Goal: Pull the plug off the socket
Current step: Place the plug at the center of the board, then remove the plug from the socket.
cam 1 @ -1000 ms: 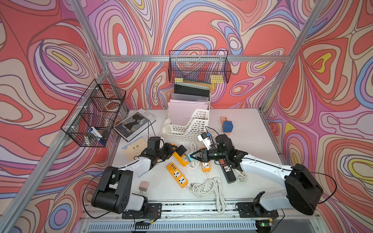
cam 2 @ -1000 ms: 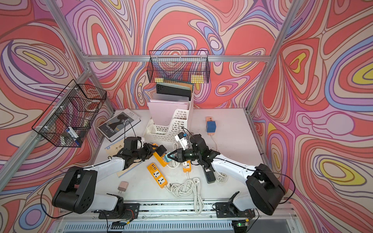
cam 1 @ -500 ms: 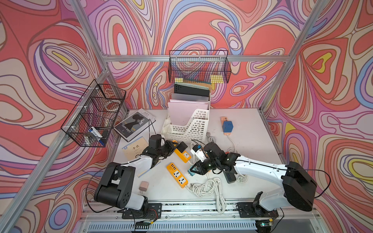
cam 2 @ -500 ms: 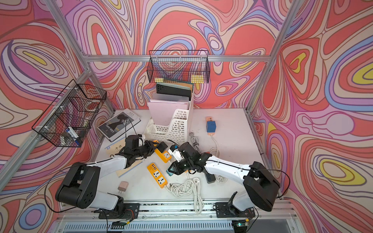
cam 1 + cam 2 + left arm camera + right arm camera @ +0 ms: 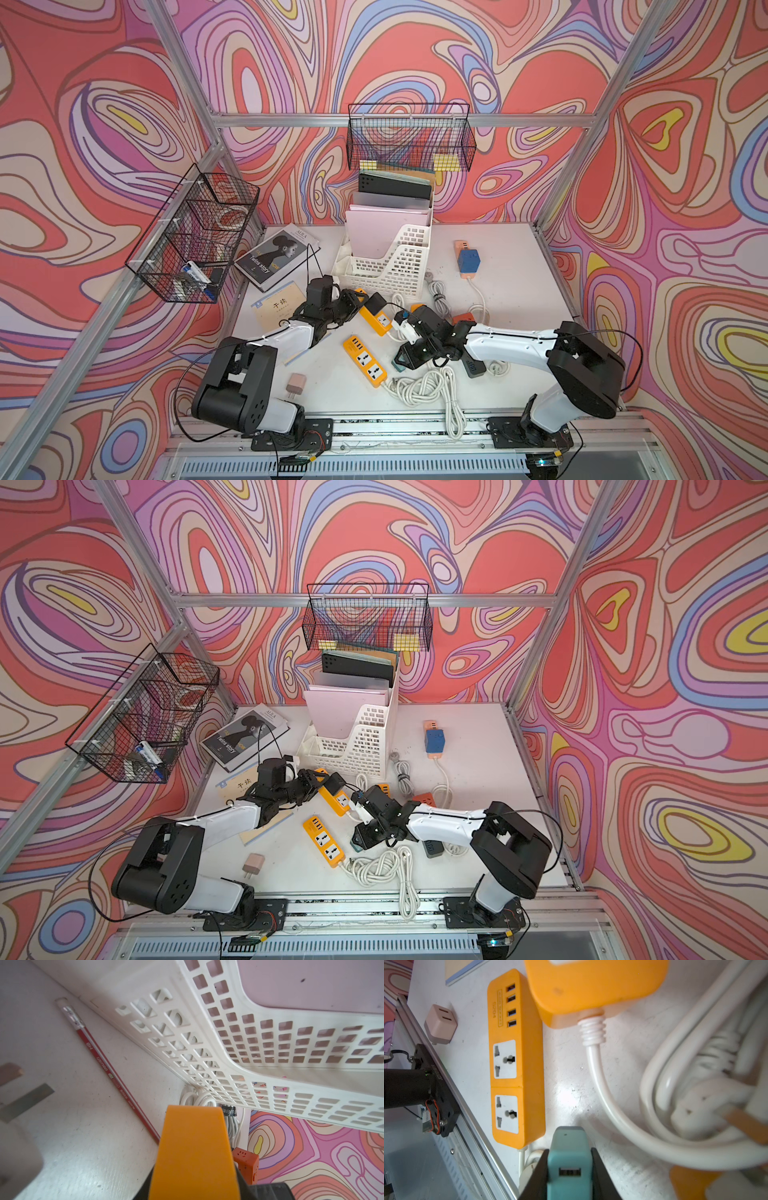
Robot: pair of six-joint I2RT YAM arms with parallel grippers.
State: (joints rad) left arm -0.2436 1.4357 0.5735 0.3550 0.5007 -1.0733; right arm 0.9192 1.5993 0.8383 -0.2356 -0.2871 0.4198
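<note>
My right gripper (image 5: 405, 360) (image 5: 360, 840) is shut on a teal plug (image 5: 569, 1159) with a USB port. It holds the plug low over the table, free of any socket, beside the white cord bundle (image 5: 419, 386). The black fingers (image 5: 537, 1176) press both sides of the plug. My left gripper (image 5: 352, 297) (image 5: 193, 1167) is shut on one end of an orange power strip (image 5: 376, 321) (image 5: 193, 1157). This strip is the socket, and a black adapter (image 5: 377, 301) still sits in it. The strip's cord end (image 5: 591, 985) lies just beyond the teal plug.
A second orange strip (image 5: 365, 360) (image 5: 515, 1064) lies at front centre and a pink charger (image 5: 296, 383) to its left. A white file basket (image 5: 390, 266) (image 5: 249, 1053), a red pencil (image 5: 108, 1068), books (image 5: 277, 255), a blue cube socket (image 5: 468, 261) and an orange-red cube (image 5: 246, 1159) surround the arms.
My right gripper has moved from beside the held orange strip toward the table's front and down, taking the teal plug with it. The left arm and its strip have barely shifted.
</note>
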